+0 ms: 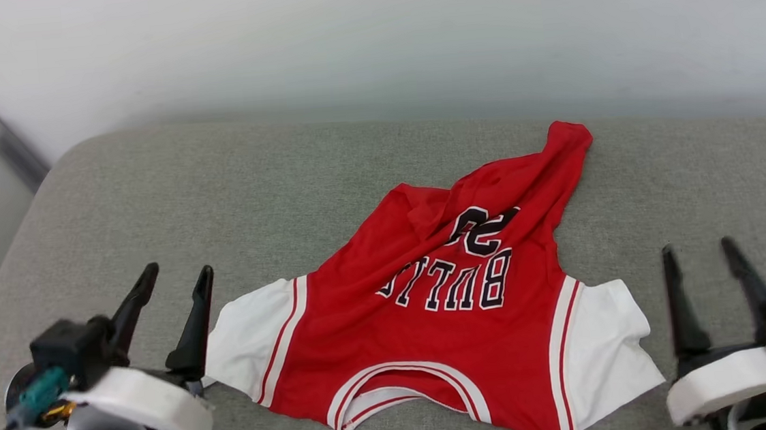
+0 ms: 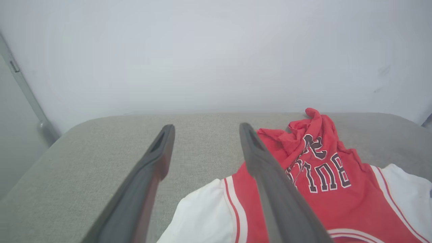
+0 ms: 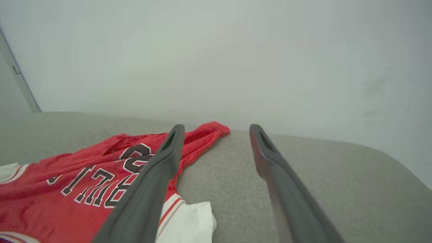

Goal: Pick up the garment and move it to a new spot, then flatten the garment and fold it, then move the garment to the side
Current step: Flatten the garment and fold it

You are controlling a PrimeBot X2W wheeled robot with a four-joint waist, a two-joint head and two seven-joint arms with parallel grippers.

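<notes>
The garment (image 1: 445,306), a red jersey with white sleeves and black lettering, lies crumpled on the grey cushion, collar toward me, its far end bunched into a peak. My left gripper (image 1: 177,273) stands open just left of the near white sleeve, nothing between its fingers. In the left wrist view the garment (image 2: 314,175) sits right of the open left gripper (image 2: 206,127). My right gripper (image 1: 696,247) is open to the right of the other sleeve. The right wrist view shows the garment (image 3: 84,182) left of the open right gripper (image 3: 217,127).
The grey cushion (image 1: 218,200) spreads wide to the left of the jersey, rounded at its back left corner. A pale wall (image 1: 369,38) rises behind it, and a metal bar (image 1: 1,139) runs down at the far left.
</notes>
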